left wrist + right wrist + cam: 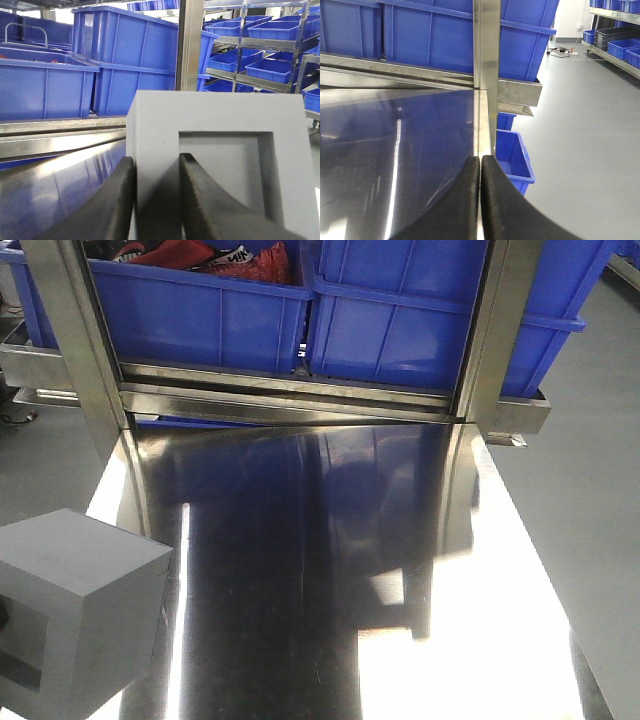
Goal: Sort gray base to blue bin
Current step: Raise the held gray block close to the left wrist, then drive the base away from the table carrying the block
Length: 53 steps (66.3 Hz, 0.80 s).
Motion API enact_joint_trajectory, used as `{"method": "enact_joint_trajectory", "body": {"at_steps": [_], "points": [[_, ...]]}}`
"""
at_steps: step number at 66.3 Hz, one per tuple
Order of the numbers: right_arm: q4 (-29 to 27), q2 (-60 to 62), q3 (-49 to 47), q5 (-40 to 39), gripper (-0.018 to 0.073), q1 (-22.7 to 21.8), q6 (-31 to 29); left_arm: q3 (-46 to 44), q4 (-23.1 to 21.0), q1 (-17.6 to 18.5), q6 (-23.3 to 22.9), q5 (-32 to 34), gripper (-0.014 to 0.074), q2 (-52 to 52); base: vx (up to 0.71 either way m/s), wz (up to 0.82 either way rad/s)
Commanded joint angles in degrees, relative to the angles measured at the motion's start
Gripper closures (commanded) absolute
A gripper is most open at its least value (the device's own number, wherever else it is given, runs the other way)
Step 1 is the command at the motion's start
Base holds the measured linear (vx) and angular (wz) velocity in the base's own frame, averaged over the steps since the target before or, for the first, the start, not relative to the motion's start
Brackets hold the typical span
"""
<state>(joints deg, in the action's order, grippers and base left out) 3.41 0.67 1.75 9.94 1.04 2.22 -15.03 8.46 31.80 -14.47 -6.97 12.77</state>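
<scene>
The left tool [156,160] was clenched on the gray base [220,115], with one finger on the outer side and the other down inside the square recess. So only a single wall of the cube was pinched between them. That was the worry: a hold that far off to one side could have let the block swing or slip out on the way up.

In the front view the gray base sat low at the near left corner of the counter [330,570], well apart from the bins. Whether it rested on the steel or hung just above it, I couldn't tell.

The bins stood raised behind a steel rail [290,390], so a low carry might have knocked the cube against the rail or a rim. And which one to aim for? The left blue bin [200,315] held red and black things [220,258], while the insides of the right blue bins were hidden.

The right tool [480,165] was pressed shut on nothing, over the counter's right edge.

The count:
- one gray base
- two tools
- one counter
- at least three bins at the back
- one small floor bin [515,155]
- many more bins on the shelves [260,45]
</scene>
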Motion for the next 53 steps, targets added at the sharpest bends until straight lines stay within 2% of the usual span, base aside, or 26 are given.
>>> {"method": "enact_joint_trajectory", "body": {"at_steps": [1,29,53], "points": [[0.4,0.6,0.8,-4.2,0.0568,-0.3,-0.3,-1.6,-0.1,0.3,-0.5,6.4,0.0602,0.3,0.0,0.0],[0.4,0.6,0.8,-4.2,0.0568,-0.3,-0.3,-1.6,-0.1,0.3,-0.5,6.4,0.0602,0.3,-0.02,-0.11],[0.4,0.6,0.8,-4.2,0.0568,-0.3,-0.3,-1.6,-0.1,0.3,-0.5,6.4,0.0602,0.3,-0.06,-0.6]]}}
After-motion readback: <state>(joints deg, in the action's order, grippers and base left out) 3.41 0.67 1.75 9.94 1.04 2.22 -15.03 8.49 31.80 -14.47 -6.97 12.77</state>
